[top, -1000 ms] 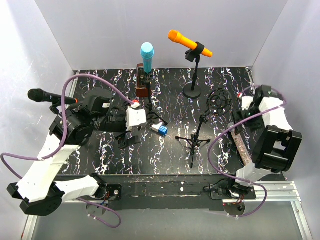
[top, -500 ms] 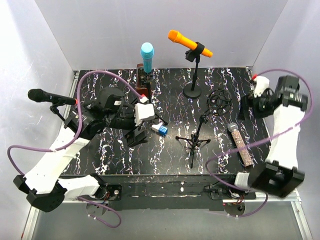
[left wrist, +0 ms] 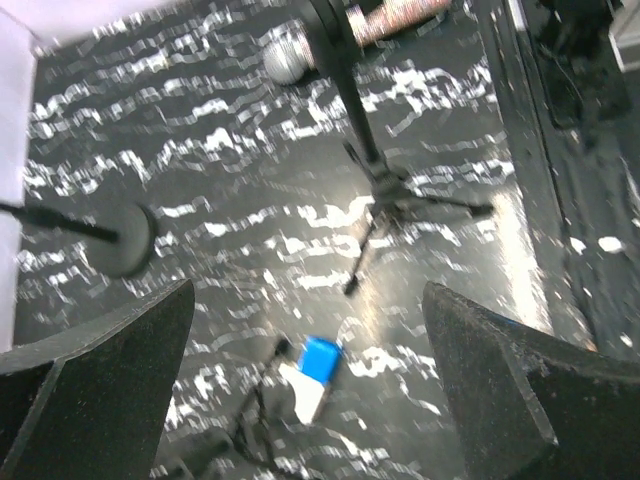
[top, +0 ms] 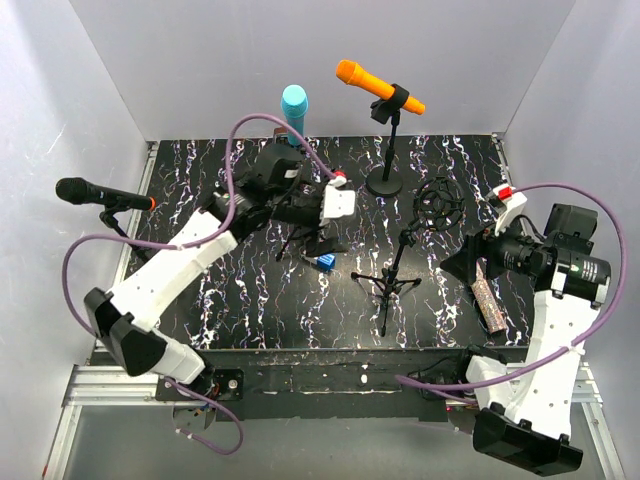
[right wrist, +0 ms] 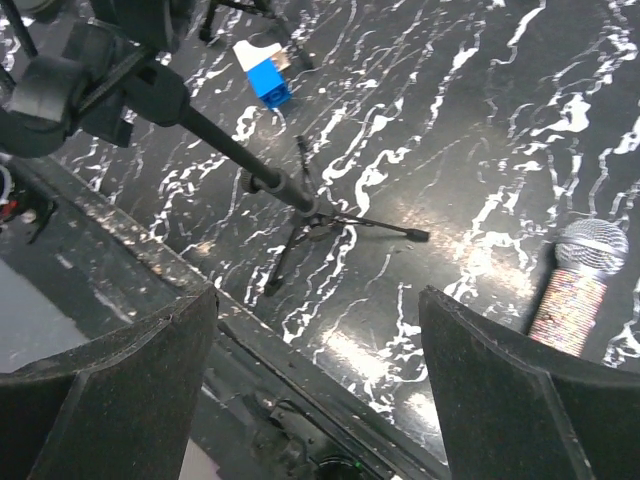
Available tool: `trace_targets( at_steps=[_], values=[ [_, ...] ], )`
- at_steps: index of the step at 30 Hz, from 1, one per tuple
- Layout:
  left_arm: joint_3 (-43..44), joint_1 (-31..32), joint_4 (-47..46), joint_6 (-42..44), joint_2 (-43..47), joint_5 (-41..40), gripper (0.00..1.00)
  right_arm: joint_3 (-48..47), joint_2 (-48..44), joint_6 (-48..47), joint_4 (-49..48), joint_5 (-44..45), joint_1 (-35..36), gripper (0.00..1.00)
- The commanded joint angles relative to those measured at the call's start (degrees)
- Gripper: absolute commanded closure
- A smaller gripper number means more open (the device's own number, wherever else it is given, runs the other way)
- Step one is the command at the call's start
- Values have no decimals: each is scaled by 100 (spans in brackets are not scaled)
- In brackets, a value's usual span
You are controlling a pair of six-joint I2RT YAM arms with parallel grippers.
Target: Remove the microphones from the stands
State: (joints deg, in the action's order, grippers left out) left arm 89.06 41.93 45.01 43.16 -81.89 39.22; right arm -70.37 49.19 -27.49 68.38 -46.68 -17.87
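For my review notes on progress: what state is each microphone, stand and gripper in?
Orange microphone: clipped in its stand, tilted.
Blue microphone: standing upright at the back.
Black microphone: on its stand, roughly level.
Glittery microphone: lying flat, off any stand.
Tripod stand: upright, holder empty.
Left gripper: open, holding nothing.
Right gripper: open, holding nothing.

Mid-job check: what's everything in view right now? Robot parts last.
orange microphone: 1, orange, clipped high at back
round-base stand: 1, black, back centre
cyan microphone: 1, cyan, upright, back
black microphone: 1, black, left edge
glitter microphone: 1, pinkish, silver head, flat at right
tripod stand: 1, black, centre, mount empty
block: 1, blue-white, left of tripod stand
table: 1, black marbled
left gripper: 1, open, above block
right gripper: 1, open, near glitter microphone
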Motion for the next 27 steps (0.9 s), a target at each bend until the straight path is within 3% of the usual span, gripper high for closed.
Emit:
trace_targets(
  at_steps=[1, 5, 18, 27],
  values=[
    [437, 262, -1449, -412, -353, 358, 2, -320, 12, -319, 738, -710, 20, 13],
    [831, 395, -1943, -991, -845, 525, 2, -276, -146, -135, 677, -966, 20, 13],
    [1491, 482, -3516, -4453, -1839, 1043, 9, -346, -366, -81, 808, -1036, 29, 14],
    [1808, 579, -3596, -5053, -2410, 1403, 26, -240, -656, 68, 835, -1168, 38, 14]
  ],
)
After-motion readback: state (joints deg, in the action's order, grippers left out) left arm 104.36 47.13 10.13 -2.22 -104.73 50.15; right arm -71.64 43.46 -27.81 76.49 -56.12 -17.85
